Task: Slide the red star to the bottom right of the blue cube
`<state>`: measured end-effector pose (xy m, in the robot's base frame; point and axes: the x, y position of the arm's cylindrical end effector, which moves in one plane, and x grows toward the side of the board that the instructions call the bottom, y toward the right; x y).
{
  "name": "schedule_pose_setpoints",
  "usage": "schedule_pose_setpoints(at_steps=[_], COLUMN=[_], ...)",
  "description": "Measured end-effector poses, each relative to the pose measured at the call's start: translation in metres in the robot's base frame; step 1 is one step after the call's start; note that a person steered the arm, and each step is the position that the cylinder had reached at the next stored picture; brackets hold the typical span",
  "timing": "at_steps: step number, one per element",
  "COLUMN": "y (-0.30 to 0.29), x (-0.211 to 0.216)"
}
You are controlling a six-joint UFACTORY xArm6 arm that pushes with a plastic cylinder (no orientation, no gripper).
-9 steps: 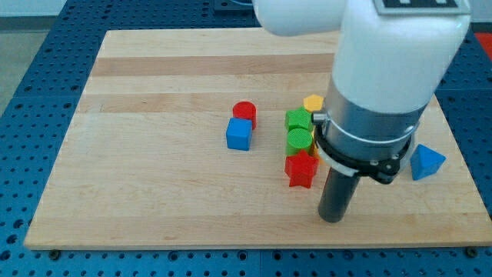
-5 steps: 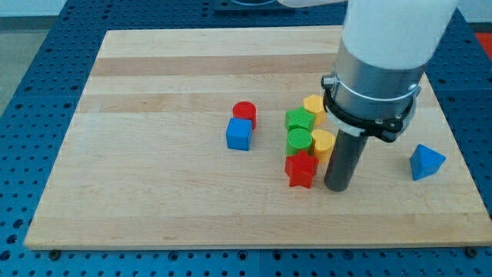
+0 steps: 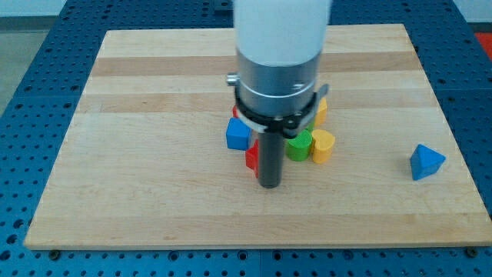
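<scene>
The blue cube (image 3: 238,135) sits near the board's middle. The red star (image 3: 251,158) shows only as a sliver just below and right of the cube; the rod hides most of it. My tip (image 3: 269,183) rests on the board, touching the star's right side, below and right of the blue cube. The arm's body covers what lies above the cube.
A green block (image 3: 299,145) and a yellow heart (image 3: 323,145) sit right of the rod. Another yellow block (image 3: 320,112) peeks out above them. A blue triangular block (image 3: 425,162) lies near the board's right edge (image 3: 446,138).
My tip swept left from the right of the block cluster. The red star slid left with it, from under the green blocks to beside the blue cube. The arm now hides the red cylinder.
</scene>
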<state>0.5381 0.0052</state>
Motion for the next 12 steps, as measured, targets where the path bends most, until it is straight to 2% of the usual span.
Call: schedule_pose_setpoints(at_steps=[2, 3, 4, 5, 6, 8, 9, 11, 12], y=[-0.040, -0.040, -0.026, 0.010, 0.100, 0.298, 0.339, 0.333, 0.319], x=[-0.035, -0.036, -0.014, 0.038, 0.056, 0.056, 0.046, -0.072, -0.092])
